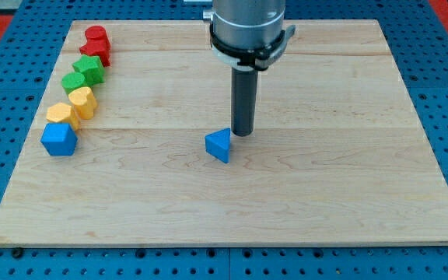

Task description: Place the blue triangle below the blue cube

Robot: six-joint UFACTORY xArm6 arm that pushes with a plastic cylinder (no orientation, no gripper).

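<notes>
My arm has no hand, so there is nothing to open or close and it holds nothing; it just ends in a dark rod. My tip (pixel 243 134) sits on the wooden surface (pixel 325 194), just to the view's right of the blue triangle (pixel 218 145) and a little higher up. It is right beside the triangle's upper right corner, and I cannot tell if it is really touching it or only very close. The blue triangle is near the middle of the surface. The blue cube (pixel 58 139) is far off at the view's left edge, well apart from the triangle and at about the same level in the view. Above the blue cube, a line of other blocks goes up along the left side. First come two yellow blocks (pixel 73 107), touching each other. Then come two green blocks (pixel 83 74), and then two red blocks (pixel 96 42) near the view's top left corner. Around the wooden surface there is a blue board with little holes (pixel 442 70).
</notes>
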